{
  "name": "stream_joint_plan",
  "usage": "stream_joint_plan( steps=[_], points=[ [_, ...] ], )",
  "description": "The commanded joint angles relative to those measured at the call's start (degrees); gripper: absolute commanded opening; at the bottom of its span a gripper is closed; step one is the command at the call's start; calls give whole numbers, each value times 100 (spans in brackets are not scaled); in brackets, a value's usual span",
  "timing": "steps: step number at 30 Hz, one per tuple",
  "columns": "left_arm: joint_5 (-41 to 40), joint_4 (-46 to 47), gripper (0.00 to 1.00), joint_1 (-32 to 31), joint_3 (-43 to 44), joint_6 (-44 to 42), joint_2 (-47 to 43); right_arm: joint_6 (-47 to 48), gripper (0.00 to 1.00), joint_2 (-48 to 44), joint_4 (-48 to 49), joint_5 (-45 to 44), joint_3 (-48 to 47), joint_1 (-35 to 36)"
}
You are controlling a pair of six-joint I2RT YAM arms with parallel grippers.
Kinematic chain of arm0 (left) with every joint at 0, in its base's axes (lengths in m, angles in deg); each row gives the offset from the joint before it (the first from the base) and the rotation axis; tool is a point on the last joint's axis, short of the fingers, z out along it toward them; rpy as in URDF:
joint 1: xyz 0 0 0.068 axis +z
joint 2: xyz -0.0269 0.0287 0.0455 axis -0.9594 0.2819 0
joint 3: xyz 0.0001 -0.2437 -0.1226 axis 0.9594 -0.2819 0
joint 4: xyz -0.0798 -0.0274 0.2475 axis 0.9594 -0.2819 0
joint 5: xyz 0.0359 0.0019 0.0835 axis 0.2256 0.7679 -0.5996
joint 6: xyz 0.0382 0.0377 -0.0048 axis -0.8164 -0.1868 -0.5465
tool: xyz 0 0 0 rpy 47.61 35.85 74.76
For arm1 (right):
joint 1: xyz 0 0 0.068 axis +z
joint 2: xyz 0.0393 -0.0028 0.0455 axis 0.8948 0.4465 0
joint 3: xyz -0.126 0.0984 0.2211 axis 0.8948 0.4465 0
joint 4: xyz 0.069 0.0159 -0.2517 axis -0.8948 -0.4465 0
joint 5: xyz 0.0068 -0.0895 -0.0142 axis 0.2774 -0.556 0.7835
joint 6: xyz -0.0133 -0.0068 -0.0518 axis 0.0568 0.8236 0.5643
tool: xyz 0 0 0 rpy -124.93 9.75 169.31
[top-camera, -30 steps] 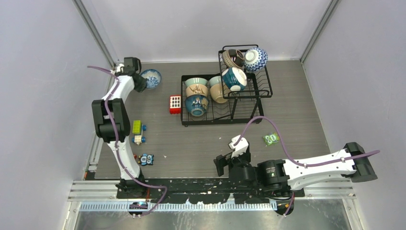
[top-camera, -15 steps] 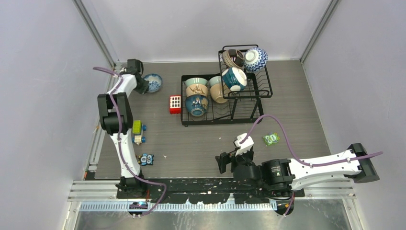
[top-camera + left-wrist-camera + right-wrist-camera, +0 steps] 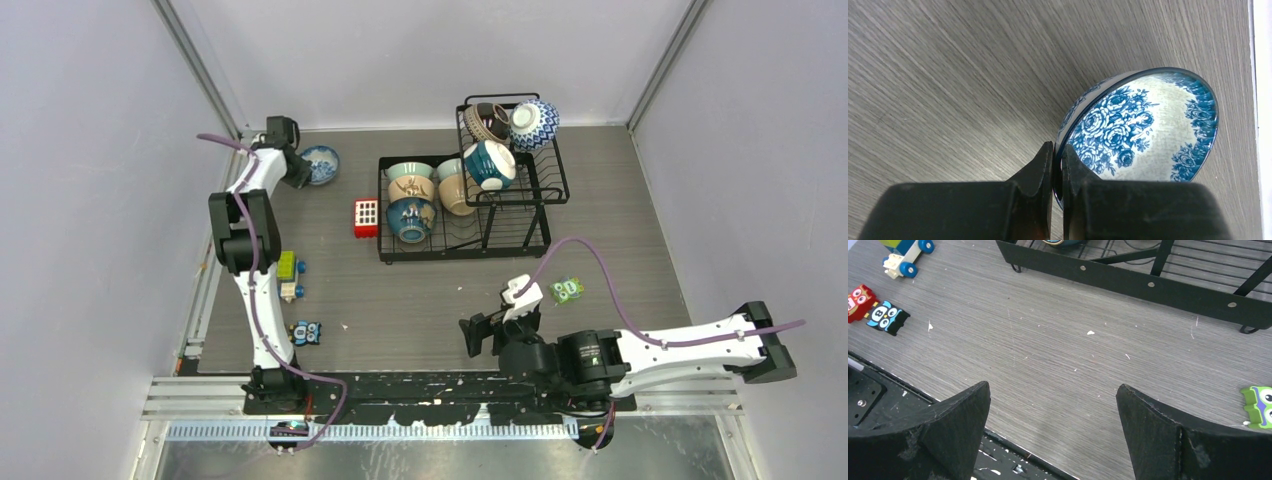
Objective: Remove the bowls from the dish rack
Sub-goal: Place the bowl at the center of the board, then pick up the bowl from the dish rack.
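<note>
- Currently one blue floral bowl [image 3: 320, 163] is outside the dish rack [image 3: 460, 254], resting on the table [image 3: 420, 295] near its far left corner.
- The left gripper [image 3: 1057, 162] is pinched tight on that bowl's rim, with one finger inside the bowl and the other against its outer wall.
- In the rack's flat tray, a pale green bowl [image 3: 410, 171], a tan bowl [image 3: 413, 188] and a dark blue bowl [image 3: 410, 219] lie in a column, and a cream bowl [image 3: 456, 196] is just beside them.
- On the raised basket part sit a teal bowl [image 3: 490, 165], a brown bowl [image 3: 485, 122] and a zigzag-patterned bowl [image 3: 535, 124].
- A red block [image 3: 366, 217] with white squares stands just left of the rack.
- The right gripper [image 3: 1053, 395] hangs low over the near table, well apart from the rack, its jaws spread wide with nothing between them.
- A green toy block [image 3: 567, 290] lies near it, and an owl block [image 3: 306, 332] lies by the left arm's base.
</note>
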Motion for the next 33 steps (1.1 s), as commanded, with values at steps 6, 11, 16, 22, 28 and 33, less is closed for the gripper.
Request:
stream_joint_plan(
  steps=[6, 11, 16, 22, 28, 33],
  points=[
    [159, 96, 24, 37, 302, -153, 65, 131, 100, -212, -82, -344, -273, -4],
    [227, 289, 49, 39, 53, -215, -120, 113, 100, -181, -143, -306, -324, 0],
    [278, 431, 77, 45, -241, -211, -506, 147, 100, -169, -249, -239, -439, 0],
    [911, 1638, 99, 1, -1566, -29, -2013, 712, 100, -77, 171, 182, -509, 0],
    [953, 1918, 100, -193, -2875, -645, -4004, 1881, 100, 593, -60, 162, -1846, -2],
    [861, 2023, 100, -668, -4159, -1463, -5899, 3765, 89, 864, 718, -123, -2707, -7]
  ],
)
